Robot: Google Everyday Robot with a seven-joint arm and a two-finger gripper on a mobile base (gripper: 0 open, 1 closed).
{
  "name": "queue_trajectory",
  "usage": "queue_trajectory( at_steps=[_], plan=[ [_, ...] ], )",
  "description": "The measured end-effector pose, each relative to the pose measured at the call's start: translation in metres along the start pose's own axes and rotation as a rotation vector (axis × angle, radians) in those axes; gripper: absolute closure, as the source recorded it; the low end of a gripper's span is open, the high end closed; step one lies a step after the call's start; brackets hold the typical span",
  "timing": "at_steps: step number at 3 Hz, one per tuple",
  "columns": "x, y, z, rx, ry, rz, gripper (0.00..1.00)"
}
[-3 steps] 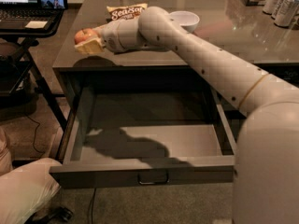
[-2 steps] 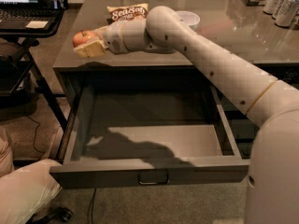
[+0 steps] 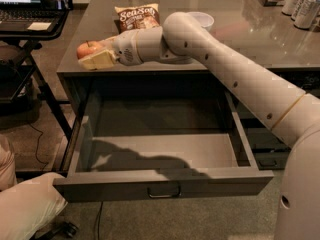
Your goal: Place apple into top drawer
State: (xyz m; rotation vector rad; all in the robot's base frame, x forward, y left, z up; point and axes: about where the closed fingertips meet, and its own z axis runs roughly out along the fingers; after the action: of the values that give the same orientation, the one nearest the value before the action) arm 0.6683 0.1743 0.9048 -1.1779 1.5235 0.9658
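The apple (image 3: 87,48) is small, red with a yellow-orange blush, and is held above the front left corner of the countertop (image 3: 240,39). My gripper (image 3: 94,54) reaches left across the counter and its pale fingers (image 3: 100,60) close around the apple. The top drawer (image 3: 165,181) is pulled fully open below the counter; it is wide, shallow, dark grey and empty, with a small metal bar handle (image 3: 164,194) on its front. The arm crosses above the drawer's right side.
A snack bag (image 3: 137,16) and a white bowl (image 3: 200,20) lie on the counter behind the arm. Cans (image 3: 302,6) stand at the far right. A laptop (image 3: 32,6) sits on a stand to the left. A person's leg in pale trousers is by the drawer's left front corner.
The gripper with the apple has shifted slightly left and toward the counter's front edge. The drawer stays open.
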Motion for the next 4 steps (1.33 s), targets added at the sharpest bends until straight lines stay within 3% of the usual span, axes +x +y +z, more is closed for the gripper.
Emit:
queue_trajectory(
  at_steps=[2,4],
  plan=[
    [0.018,0.054,0.003,-0.07,0.005,-0.048,1.0],
    [0.116,0.07,0.009,-0.043,0.148,-0.011,1.0]
  ],
)
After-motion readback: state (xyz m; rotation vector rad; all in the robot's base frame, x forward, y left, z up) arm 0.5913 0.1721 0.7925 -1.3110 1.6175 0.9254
